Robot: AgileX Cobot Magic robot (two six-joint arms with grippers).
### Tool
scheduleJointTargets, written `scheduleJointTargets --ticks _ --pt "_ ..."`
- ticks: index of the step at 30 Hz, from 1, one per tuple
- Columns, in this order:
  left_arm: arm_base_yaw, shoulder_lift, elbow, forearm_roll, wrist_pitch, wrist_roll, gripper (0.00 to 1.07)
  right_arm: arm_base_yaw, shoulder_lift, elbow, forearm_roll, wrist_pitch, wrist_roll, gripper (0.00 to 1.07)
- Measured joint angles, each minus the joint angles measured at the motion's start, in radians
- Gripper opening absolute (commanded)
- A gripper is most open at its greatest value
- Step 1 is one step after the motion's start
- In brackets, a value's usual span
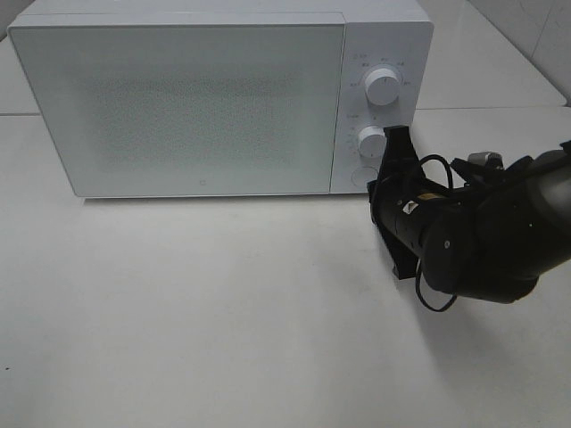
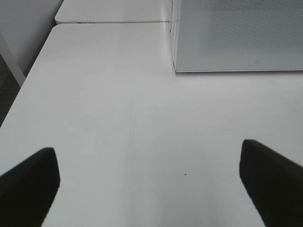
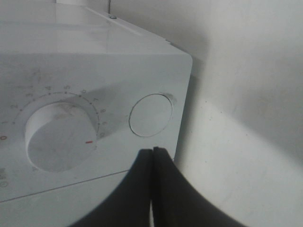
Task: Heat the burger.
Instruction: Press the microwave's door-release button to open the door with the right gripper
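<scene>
White table (image 1: 223, 321) bears white microwave (image 1: 187, 98), door shut. Burger not visible in any view; position cannot be told. Right gripper (image 3: 153, 152) clenched, empty, tips close to round button (image 3: 150, 115) beside lower knob (image 3: 59, 137). Left gripper (image 2: 149, 182) released, empty, above table.

Burger: out of sight in every view.
The white microwave (image 1: 223, 98) fills the upper left of the high frame, its speckled grey door (image 1: 178, 111) shut flush. Nothing shows through the panel, so whether the burger sits inside cannot be told.
</scene>
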Motion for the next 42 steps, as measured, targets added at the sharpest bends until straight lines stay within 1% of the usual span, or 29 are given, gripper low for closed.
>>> scheduleJointTargets --ticks 1,3,13,23,32,42 --pt "0.000 0.000 0.000 0.000 0.000 0.000 0.98 0.000 0.000 0.000 0.000 0.000 0.000 0.00" --pt "0.000 0.000 0.000 0.000 0.000 0.000 0.98 -0.015 0.023 -0.033 -0.020 0.011 -0.001 0.00" --pt "0.000 0.000 0.000 0.000 0.000 0.000 0.98 -0.050 0.075 -0.100 -0.030 0.038 -0.010 0.00" --pt "0.000 0.000 0.000 0.000 0.000 0.000 0.98 -0.062 0.135 -0.179 -0.031 0.061 -0.026 0.00" --pt "0.000 0.000 0.000 0.000 0.000 0.000 0.98 -0.085 0.155 -0.207 -0.028 0.084 -0.035 0.00" --pt "0.000 0.000 0.000 0.000 0.000 0.000 0.98 -0.084 0.167 -0.216 0.021 0.063 -0.043 0.00"
